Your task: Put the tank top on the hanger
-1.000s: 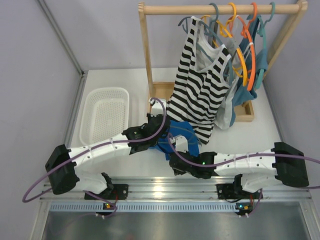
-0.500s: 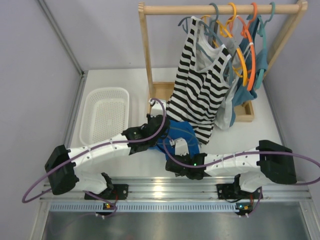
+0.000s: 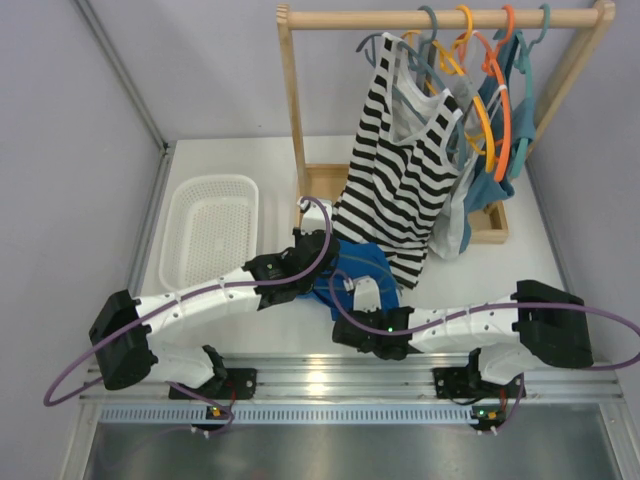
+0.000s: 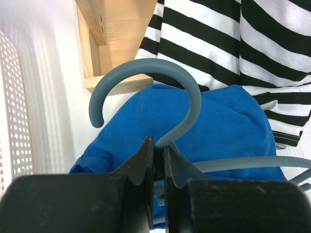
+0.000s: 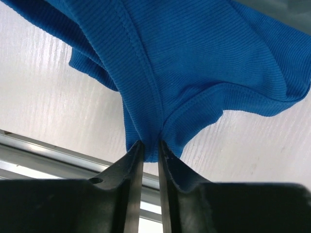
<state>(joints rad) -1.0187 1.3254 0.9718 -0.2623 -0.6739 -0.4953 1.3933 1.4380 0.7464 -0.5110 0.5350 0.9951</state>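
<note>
Left gripper (image 4: 156,145) is pinching the neck of the hanger (image 4: 192,97) just below its hook, fingers closed tight on it. Hanger is lying over the tank top (image 4: 228,121), which is sitting bunched on the table (image 3: 480,270), touching the striped top (image 4: 233,43) hem. Right gripper (image 5: 148,144) is clamping a seamed edge of the blue fabric, with that fold down at the white surface

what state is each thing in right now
left gripper, shut on the hanger's neck
right gripper, shut on an edge of the tank top
hanger, held below its hook, hook free
tank top, bunched, one edge pinched down at the table
striped top, hanging from the rack
</note>
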